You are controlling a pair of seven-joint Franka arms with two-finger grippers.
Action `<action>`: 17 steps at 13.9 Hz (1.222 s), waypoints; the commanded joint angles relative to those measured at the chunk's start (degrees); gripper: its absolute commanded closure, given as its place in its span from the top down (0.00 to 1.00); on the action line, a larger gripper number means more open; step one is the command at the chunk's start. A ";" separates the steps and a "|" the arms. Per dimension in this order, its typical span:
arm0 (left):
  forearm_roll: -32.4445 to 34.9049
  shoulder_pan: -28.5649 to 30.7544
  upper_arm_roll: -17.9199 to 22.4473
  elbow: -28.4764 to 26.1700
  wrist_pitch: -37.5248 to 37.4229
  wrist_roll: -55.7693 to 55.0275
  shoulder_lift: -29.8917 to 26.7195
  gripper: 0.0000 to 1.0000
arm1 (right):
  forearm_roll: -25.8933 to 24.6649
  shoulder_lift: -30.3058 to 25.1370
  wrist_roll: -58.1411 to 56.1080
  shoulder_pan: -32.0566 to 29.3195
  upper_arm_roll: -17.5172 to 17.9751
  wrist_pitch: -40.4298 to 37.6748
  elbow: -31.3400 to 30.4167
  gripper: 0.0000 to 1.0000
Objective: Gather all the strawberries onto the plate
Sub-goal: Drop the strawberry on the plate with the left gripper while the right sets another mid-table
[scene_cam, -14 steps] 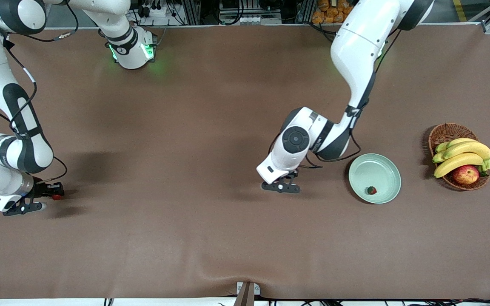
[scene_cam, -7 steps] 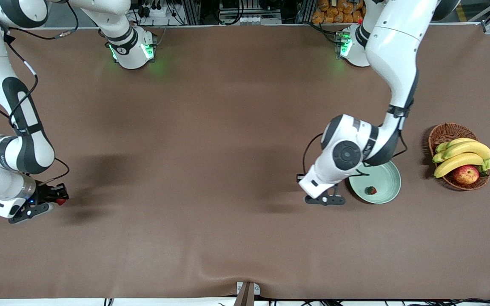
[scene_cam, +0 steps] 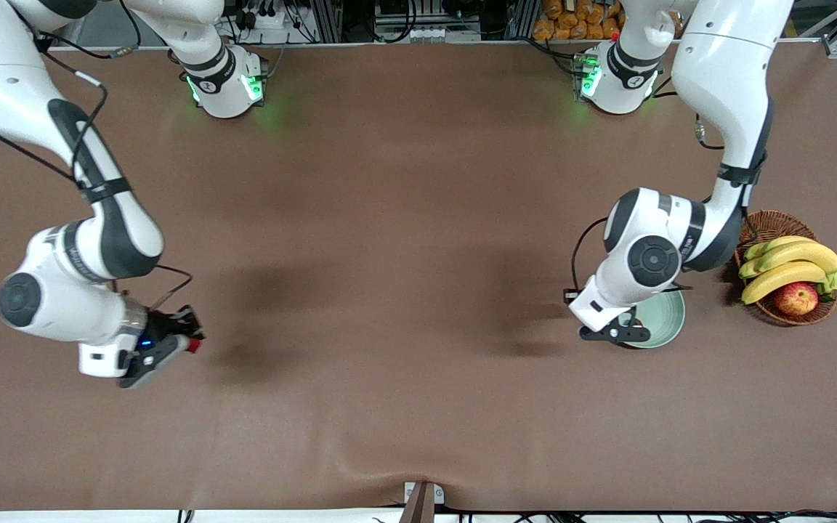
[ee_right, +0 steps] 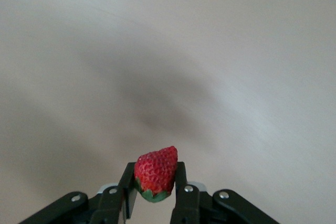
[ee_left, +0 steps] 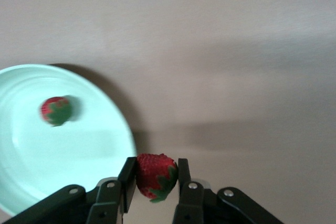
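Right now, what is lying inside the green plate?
One strawberry lies inside the plate, seen from the left wrist. In the front view the left gripper, shut on a second strawberry, is over the rim and covers most of the plate.

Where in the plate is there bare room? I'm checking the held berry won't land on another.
The plate holds one strawberry; everything between it and the rim beside the left gripper is bare. The basket is crowded. The right gripper carries another berry over bare table.
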 commanded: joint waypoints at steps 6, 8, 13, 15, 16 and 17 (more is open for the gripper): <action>1.94 5.77 -0.58 -5.93 6.29 6.49 -1.18 0.32 | 0.54 1.98 22.60 23.16 0.70 11.95 0.42 0.00; 2.03 6.55 -0.58 -5.93 6.30 7.01 -1.00 0.49 | 0.19 4.79 24.62 27.64 0.00 18.97 0.51 0.00; 2.29 6.64 -0.58 -5.49 6.38 7.19 -0.65 1.00 | 0.10 12.61 29.44 44.15 -10.18 28.75 7.44 0.00; 2.21 6.47 -0.66 -5.23 6.30 7.19 -0.74 1.00 | 0.01 14.81 35.77 51.71 -15.88 29.02 10.87 0.00; 2.21 6.29 -0.84 -5.14 6.30 7.19 -0.91 1.00 | 0.01 15.87 37.54 54.70 -18.35 29.02 12.19 0.00; 2.21 6.03 -0.93 -4.79 6.30 7.02 -1.09 1.00 | 0.01 16.92 39.56 56.82 -20.03 29.02 13.51 0.00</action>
